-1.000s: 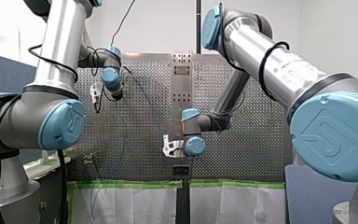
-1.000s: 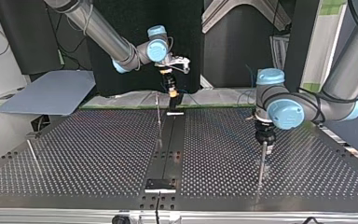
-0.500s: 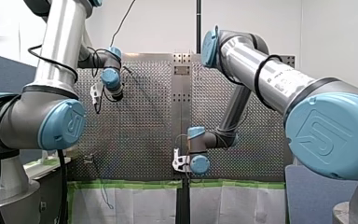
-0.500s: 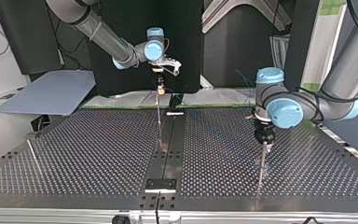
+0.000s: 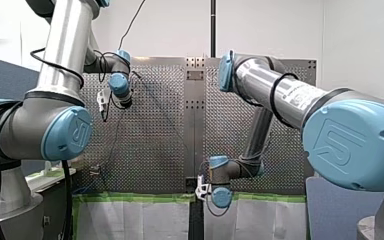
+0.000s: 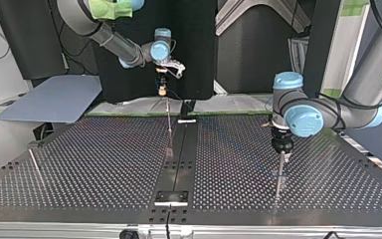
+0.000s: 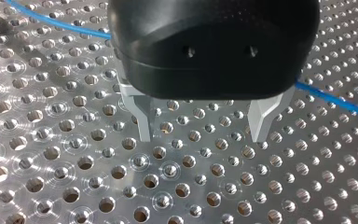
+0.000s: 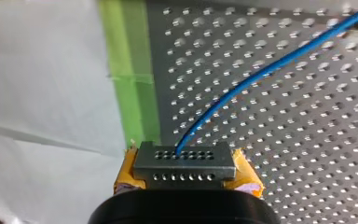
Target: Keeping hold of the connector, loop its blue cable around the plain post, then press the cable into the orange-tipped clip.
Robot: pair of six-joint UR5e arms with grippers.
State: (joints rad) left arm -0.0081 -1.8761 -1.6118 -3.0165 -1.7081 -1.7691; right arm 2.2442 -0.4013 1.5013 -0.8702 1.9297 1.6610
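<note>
The grey connector point(image 8: 185, 158) is clamped between the yellow pads point(image 8: 127, 173) of my right gripper point(image 8: 185, 169), whose fingers are closed to the connector's width. This gripper is held off the perforated table point(image 8: 298, 140), just beyond the table edge that is lined with green tape point(image 8: 130, 70). It hangs over the white sheeting point(image 8: 42, 84) that adjoins that edge. The blue cable point(image 8: 242, 81) is led out of the connector's upper row of holes and carried in a gentle curve over the table's surface, away from the taped edge. In the top view the same gripper point(image 6: 162, 89) is seen raised above the table's far edge, near its middle.

My left gripper point(image 7: 203, 123) is held low over the table. Its metal fingers point(image 7: 143, 119) are spread wide, with only bare perforated plate between them. The cable point(image 7: 331, 95) is stretched over the table behind this gripper's black body. In the top view a thin post point(image 6: 278, 181) is seen rising from the table beside the gripper point(image 6: 282, 149); whether they touch cannot be told. A second post point(image 6: 169, 124) stands near the table's middle.
</note>
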